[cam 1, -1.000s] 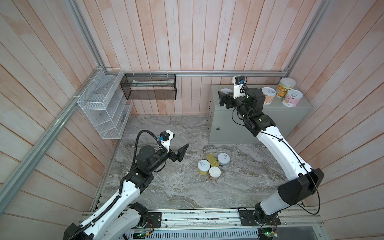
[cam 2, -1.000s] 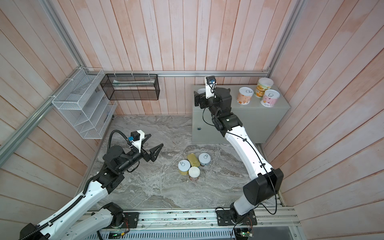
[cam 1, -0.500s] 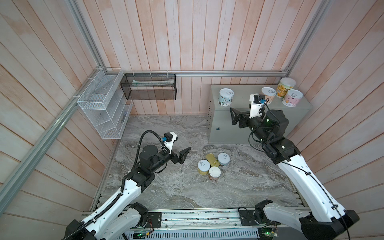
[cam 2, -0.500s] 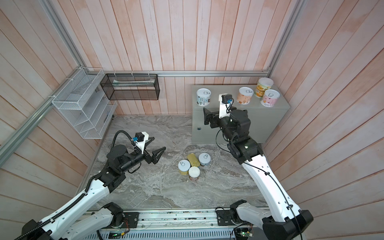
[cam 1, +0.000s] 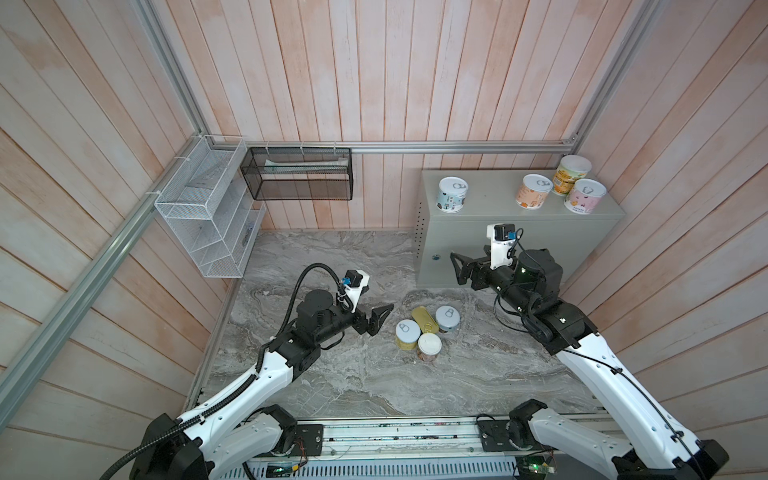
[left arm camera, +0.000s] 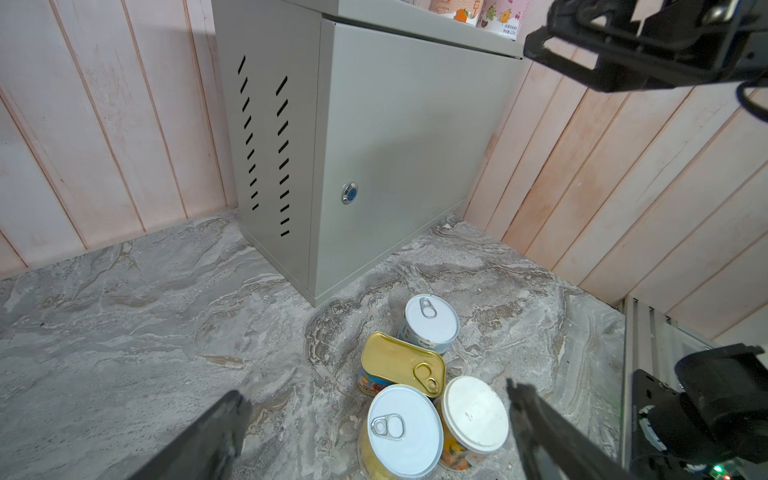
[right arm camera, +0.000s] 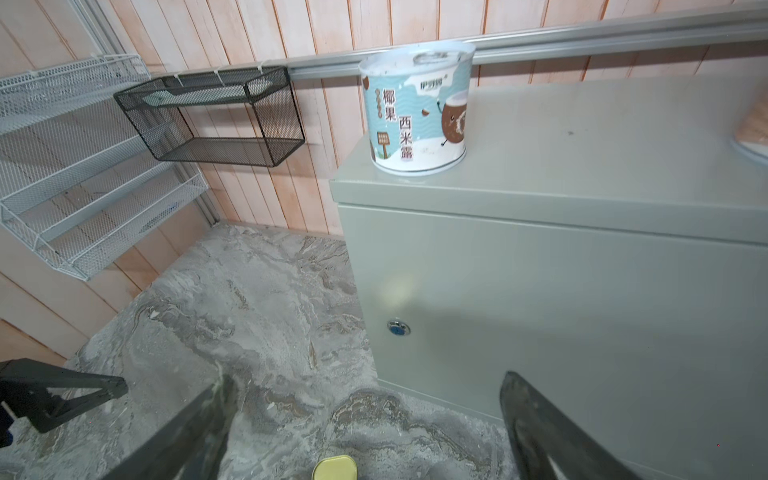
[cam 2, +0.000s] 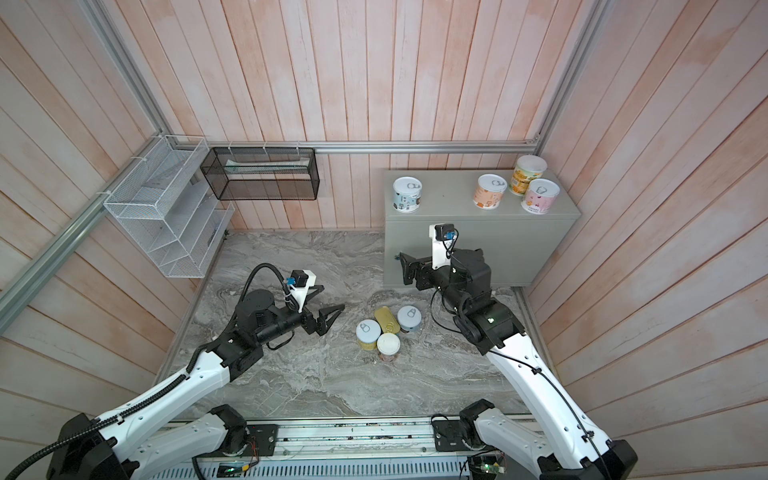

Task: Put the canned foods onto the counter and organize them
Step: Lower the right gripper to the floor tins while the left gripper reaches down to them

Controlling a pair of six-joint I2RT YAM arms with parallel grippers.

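Canned foods stand in two groups. Four round ones stand upright on the grey-green cabinet worktop [cam 1: 494,195]: a blue-and-white tin [cam 1: 453,194] near its left end, and a peach tin [cam 1: 533,196], a yellow-green tin [cam 1: 571,174] and a pink tin [cam 1: 584,195] clustered at its right end. Four more huddle together on the grey marbled slab [cam 1: 332,257]: a yellow tin [cam 1: 407,333], a gold-topped rectangular tin [cam 1: 424,319], a pale blue tin [cam 1: 447,318] and a white-lidded tin [cam 1: 429,347]. The left gripper [cam 1: 382,320], jaws wide apart and empty, hovers just beside this cluster. The right gripper [cam 1: 456,268], equally spread and empty, hangs before the worktop's front near its lock [cam 1: 435,257].

Robot lab cell: plank walls [cam 1: 374,62], aluminium frame [cam 1: 457,146].
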